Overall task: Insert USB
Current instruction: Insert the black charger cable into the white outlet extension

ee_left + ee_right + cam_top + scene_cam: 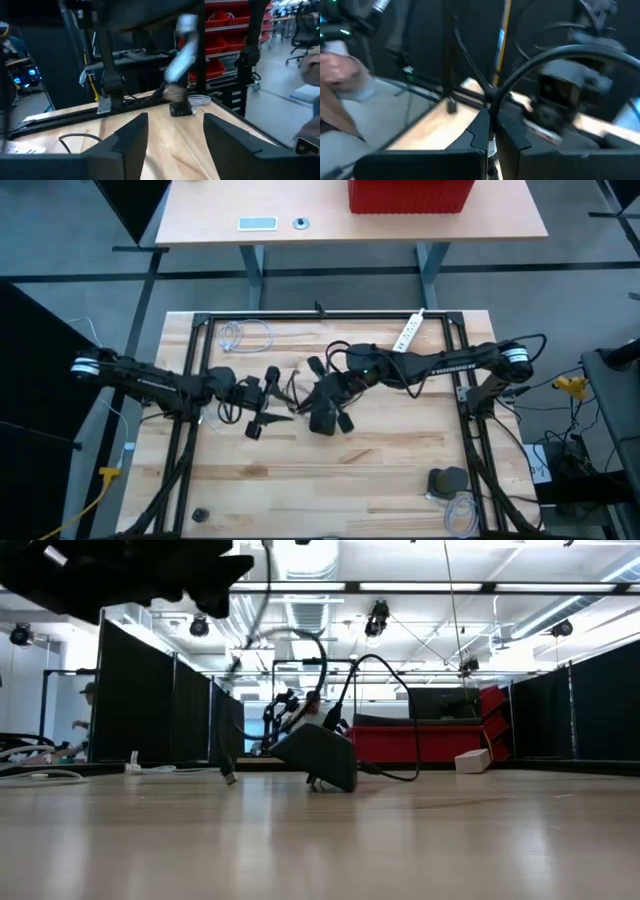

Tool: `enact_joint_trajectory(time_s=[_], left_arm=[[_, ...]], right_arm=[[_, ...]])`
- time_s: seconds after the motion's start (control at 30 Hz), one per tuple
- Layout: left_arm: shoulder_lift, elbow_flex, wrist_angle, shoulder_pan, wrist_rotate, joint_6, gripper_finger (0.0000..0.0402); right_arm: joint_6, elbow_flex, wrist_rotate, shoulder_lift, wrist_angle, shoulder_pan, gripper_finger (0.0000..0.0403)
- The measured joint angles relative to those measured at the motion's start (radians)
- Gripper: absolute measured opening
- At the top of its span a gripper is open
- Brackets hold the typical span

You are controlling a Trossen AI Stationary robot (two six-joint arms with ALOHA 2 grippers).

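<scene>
Wooden table (330, 470) holds a white power strip (407, 332). Left gripper (172, 132) is partly open; right gripper (492, 131) pinches a black cable (540, 62). Red bins (220, 27) behind.

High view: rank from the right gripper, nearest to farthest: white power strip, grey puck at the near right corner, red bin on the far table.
From the right gripper, mid-table:
1. White power strip, at the table's back edge, right of centre.
2. Grey puck, front right corner of the table.
3. Red bin, on the separate table beyond the back edge.
</scene>
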Motion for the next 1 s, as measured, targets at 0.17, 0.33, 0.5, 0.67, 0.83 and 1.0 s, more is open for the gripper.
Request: enact_joint_trajectory(time_s=[0.17,0.33,0.5,0.67,0.83,1.0], left_arm=[[0.010,0.073,-0.088,0.013,0.059,0.050,0.0215],[0.042,0.117,-0.110,0.013,0.174,0.063,0.0243],[0.070,0.119,-0.108,0.013,0.176,0.068,0.0248],[0.091,0.119,-0.057,0.012,0.185,0.066,0.0235],[0.095,0.119,-0.058,0.012,0.202,0.066,0.0219],[0.095,0.119,-0.056,0.011,0.206,0.067,0.0207]], right_arm=[[0.020,0.000,-0.053,0.019,0.071,0.000,0.0004],[0.024,0.000,-0.054,0.037,0.089,0.000,0.0004],[0.027,-0.001,-0.068,0.043,0.109,0.000,0.0004],[0.036,-0.001,-0.102,0.055,0.115,0.000,0.0004],[0.035,-0.001,-0.102,0.056,0.112,0.000,0.0004],[0.034,-0.001,-0.102,0.056,0.111,0.000,0.0004]])
